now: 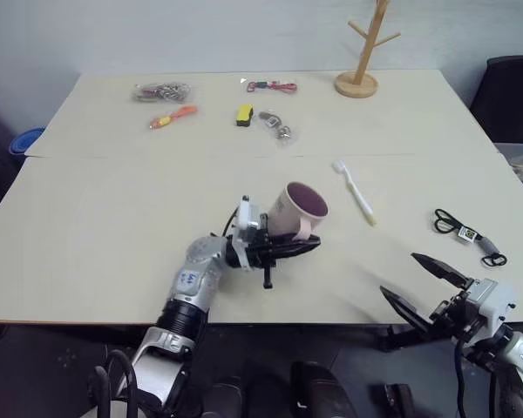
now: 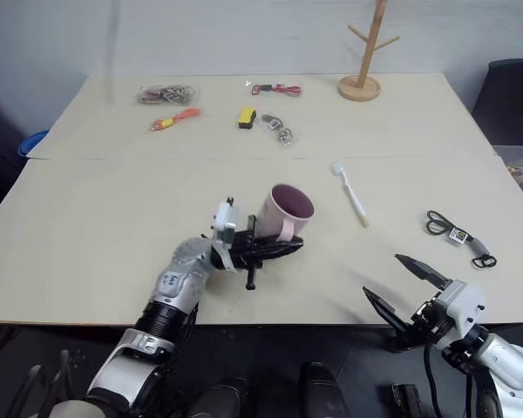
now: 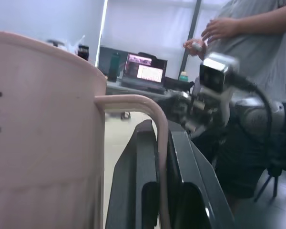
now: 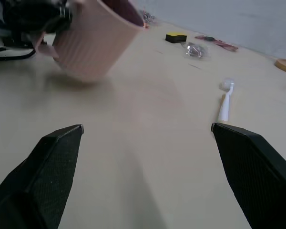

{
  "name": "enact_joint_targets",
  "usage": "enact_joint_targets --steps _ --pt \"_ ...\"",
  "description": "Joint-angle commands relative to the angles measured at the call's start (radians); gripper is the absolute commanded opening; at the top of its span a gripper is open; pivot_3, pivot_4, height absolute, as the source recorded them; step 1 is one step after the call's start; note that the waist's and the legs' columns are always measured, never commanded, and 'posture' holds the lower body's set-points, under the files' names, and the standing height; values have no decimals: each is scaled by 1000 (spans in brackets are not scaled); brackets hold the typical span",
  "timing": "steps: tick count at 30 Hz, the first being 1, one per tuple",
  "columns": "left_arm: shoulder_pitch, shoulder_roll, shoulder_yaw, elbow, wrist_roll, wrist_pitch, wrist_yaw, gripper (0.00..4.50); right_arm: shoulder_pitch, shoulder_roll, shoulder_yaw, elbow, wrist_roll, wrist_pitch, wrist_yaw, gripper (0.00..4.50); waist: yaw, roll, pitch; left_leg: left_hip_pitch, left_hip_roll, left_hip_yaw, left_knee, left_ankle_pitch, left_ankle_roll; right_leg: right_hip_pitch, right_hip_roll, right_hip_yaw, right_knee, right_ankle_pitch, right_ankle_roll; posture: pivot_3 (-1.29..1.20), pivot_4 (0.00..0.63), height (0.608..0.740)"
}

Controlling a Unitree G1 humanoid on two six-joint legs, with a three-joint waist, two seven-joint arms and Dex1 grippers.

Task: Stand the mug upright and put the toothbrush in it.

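Left gripper point(image 1: 288, 250): pinched on the mug's handle.
Mug point(image 1: 295, 210): tilted, mid-table.
Toothbrush point(image 1: 356, 193): lay flat, right of mug.
Right gripper point(image 1: 418, 283): spread wide, near edge.

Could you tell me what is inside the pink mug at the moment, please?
Nothing can be seen in the mug: its tilted mouth shows only a dark maroon inside, though the bottom is hidden. The toothbrush lies on the table beside it.
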Motion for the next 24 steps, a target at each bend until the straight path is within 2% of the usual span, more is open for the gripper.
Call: enact_joint_targets --steps 1,2,6,11,16,19,24 --pt "15 1 19 54 30 -59 3 570 1 0 -35 -36 5 -26 -23 4500 0 0 -1 0 0 0 0 0 0 0 0 0 0 0 0 0 150 740" --pt "23 10 30 50 30 -52 12 629 -1 1 -34 -35 5 -27 -27 4500 0 0 -1 0 0 0 0 0 0 0 0 0 0 0 0 0 150 740" --pt "59 84 42 26 59 -63 15 1656 -6 6 -22 -12 2 -44 -24 4500 -2 1 -1 1 0 0 -1 0 0 0 0 1 0 0 0 0 150 740" --pt "100 186 57 -43 63 -9 11 3166 -14 22 -10 37 4 -66 -21 4500 -4 2 -2 3 2 2 -4 0 0 0 2 2 0 0 0 0 150 740" --pt "136 261 79 -141 64 18 33 4459 -7 30 -20 89 1 -86 -20 4500 0 2 -2 2 1 2 -3 0 0 0 1 2 0 0 0 0 150 740" --pt "182 324 127 -224 46 26 52 4485 26 27 -48 102 13 -82 -30 4500 -2 2 -2 2 2 1 -3 0 0 0 1 2 0 0 0 0 150 740" --pt "301 448 315 -446 -94 156 127 4485 149 6 -109 88 75 -39 12 4500 -2 2 -2 2 2 1 -5 0 0 0 1 3 -1 0 0 0 150 740"
